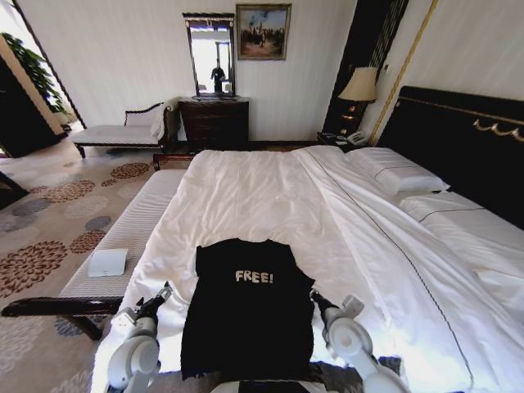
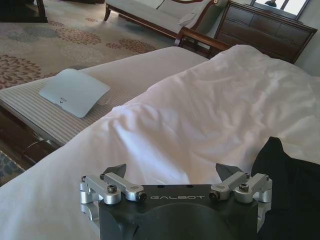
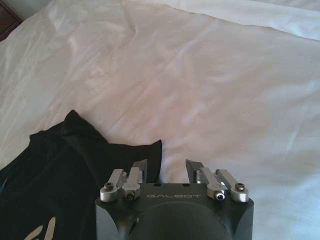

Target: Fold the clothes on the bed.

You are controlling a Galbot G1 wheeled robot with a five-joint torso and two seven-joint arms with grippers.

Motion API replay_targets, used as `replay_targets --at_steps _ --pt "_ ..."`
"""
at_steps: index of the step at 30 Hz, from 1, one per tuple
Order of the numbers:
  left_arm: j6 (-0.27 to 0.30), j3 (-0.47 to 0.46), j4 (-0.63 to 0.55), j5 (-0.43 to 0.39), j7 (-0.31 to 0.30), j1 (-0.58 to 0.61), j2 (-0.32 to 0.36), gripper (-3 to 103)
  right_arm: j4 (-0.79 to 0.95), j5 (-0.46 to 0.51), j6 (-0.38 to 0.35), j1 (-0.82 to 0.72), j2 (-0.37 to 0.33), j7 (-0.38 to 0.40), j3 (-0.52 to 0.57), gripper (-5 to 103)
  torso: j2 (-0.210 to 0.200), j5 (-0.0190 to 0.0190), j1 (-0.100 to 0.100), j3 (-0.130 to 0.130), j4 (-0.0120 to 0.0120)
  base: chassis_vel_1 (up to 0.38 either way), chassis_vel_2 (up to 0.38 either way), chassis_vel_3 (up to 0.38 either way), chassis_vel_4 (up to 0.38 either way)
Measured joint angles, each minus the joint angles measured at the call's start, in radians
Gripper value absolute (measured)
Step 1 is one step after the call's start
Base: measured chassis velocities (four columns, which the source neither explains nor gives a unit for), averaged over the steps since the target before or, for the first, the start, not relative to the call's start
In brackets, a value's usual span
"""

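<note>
Nearest to us, our two arms flank the black T-shirt (image 1: 248, 307), which lies flat on the white duvet at the near edge of the bed (image 1: 270, 196). Our left gripper (image 1: 163, 292) sits just beside the shirt's left edge and our right gripper (image 1: 315, 296) just beside its right edge, so the garment lies between them, closer to the right one.

Our left wrist view shows the left gripper (image 2: 173, 170) with its jaws spread wide and nothing between them; the black fabric (image 2: 292, 190) lies just off one finger, with bare duvet in front. Our right wrist view shows the right gripper (image 3: 166, 164) with its jaws parted less widely, also holding nothing. One fingertip (image 3: 141, 165) stands right at the pointed sleeve corner of the shirt (image 3: 75, 170), though we cannot tell whether it touches.

The shirt's long axis runs straight away from us, hem toward our base, white "FREE!" lettering (image 1: 254, 277) on the chest farther up, and collar edge farthest. Its side edges therefore run roughly parallel to our arms. We judge that the next move depends on this: each gripper has its own side of the shirt directly inboard, with the right already at a sleeve.

Farther off, the pale bench (image 1: 131, 233) with a small white pad (image 1: 108, 262) stands beside the bed on our left, and the pillows (image 1: 397, 172) lie against the dark headboard (image 1: 458, 147).
</note>
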Motion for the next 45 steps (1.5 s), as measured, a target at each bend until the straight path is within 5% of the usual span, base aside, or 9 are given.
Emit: replay_targets --at_steps 7,14,21,23,25,38,45 --pt "0.002 0.002 -0.001 0.005 -0.002 0.001 -0.002 100 -0.055 0.111 -0.044 0.06 -0.015 -0.033 0.009 71 0.0 0.0 0.0 0.0 0.0 0.0 0.0 0.0 0.0" --pt "0.001 -0.007 -0.007 0.005 -0.002 0.012 -0.001 100 -0.103 0.107 -0.052 0.107 -0.013 -0.075 -0.007 94 0.0 0.0001 0.0 0.0 0.0 0.0 0.0 0.0 0.0" --pt "-0.003 -0.008 -0.007 0.011 -0.003 0.015 -0.005 100 -0.138 0.104 -0.053 0.135 -0.011 -0.088 -0.018 74 0.0 0.0 0.0 0.0 0.0 0.0 0.0 0.0 0.0" --pt "-0.003 -0.005 -0.007 0.013 -0.003 0.012 -0.007 100 -0.151 0.1 -0.053 0.143 -0.008 -0.091 -0.026 58 0.0 0.0001 0.0 0.0 0.0001 0.0 0.0 0.0 0.0" --pt "-0.004 -0.004 -0.007 0.014 -0.003 0.011 -0.008 100 -0.154 0.098 -0.053 0.144 -0.007 -0.092 -0.028 58 0.0 0.0 0.0 0.0 0.0 0.0 0.0 0.0 0.0" --pt "-0.004 -0.004 -0.006 0.016 -0.005 0.007 -0.003 100 -0.189 0.065 -0.037 0.158 -0.009 -0.103 -0.037 7 0.0 0.0001 0.0 0.0 0.0 0.0 0.0 0.0 0.0" --pt "-0.005 -0.003 -0.001 0.016 -0.005 0.003 0.0 100 -0.209 0.047 -0.031 0.169 -0.011 -0.111 -0.04 3 0.0 0.0 0.0 0.0 0.0 0.0 0.0 0.0 0.0"
